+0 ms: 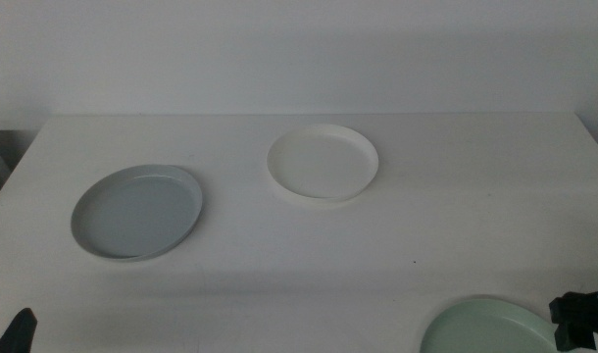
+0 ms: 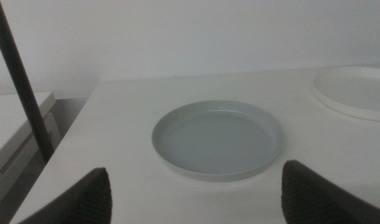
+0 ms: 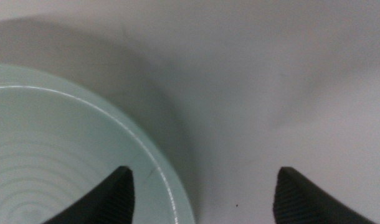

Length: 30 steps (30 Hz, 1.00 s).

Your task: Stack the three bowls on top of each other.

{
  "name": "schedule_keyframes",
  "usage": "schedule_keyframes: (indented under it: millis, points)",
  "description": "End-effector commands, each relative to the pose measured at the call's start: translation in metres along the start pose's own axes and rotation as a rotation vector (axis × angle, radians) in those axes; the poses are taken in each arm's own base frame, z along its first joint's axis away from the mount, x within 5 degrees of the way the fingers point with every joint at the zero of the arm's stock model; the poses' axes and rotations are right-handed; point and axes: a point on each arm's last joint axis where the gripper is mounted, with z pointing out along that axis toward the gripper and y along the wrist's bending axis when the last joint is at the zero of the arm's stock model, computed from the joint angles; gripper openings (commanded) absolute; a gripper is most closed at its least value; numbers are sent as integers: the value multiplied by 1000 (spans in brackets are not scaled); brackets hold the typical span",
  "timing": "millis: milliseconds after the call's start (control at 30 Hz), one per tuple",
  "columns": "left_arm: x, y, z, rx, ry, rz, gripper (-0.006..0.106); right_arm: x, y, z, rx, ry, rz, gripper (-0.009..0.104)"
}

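No stacking had begun: the shallow grey-blue round bowl [image 1: 137, 212], the white low-rimmed bowl [image 1: 323, 162] and the pale mint green bowl [image 1: 487, 329] lay well apart on the white table [image 1: 456, 216]. The right gripper [image 3: 202, 190], wide open and empty, straddled the mint rim. The left gripper [image 2: 196, 193], open too, waited near the grey-blue bowl. Closing on the rim likely came next.

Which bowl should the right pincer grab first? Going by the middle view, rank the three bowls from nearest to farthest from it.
1. Mint green bowl, at the table's front right, right beside the right pincer.
2. White bowl, farther back, near the middle.
3. Grey-blue bowl, far across on the left side, closer to the waiting left pincer.
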Motion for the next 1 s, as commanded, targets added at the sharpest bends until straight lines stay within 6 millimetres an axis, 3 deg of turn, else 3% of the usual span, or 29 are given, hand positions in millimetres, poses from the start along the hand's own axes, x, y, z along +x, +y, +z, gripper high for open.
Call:
schedule_keyframes:
  millis: [0,367,467,567,600,767,967]
  points:
    - [-6,1,-1,-9,-85,-13,90,-7,2,-1,-5,-30,-6,53]
    - [-6,1,-1,-9,-85,-13,90,-6,3,26,1,93,18,30]
    - [-6,1,-1,-9,-85,-13,90,-6,3,27,2,97,18,20]
    - [-6,1,-1,-9,-85,-13,90,-5,3,27,5,108,12,1]
    - [-6,1,-1,-9,-85,-13,90,-5,3,27,6,113,12,0]
    - [-6,1,-1,-9,-85,-13,90,-7,8,12,-11,75,6,0]
    - [-6,1,-1,-9,-85,-13,90,-29,34,-24,-88,-17,-26,0]
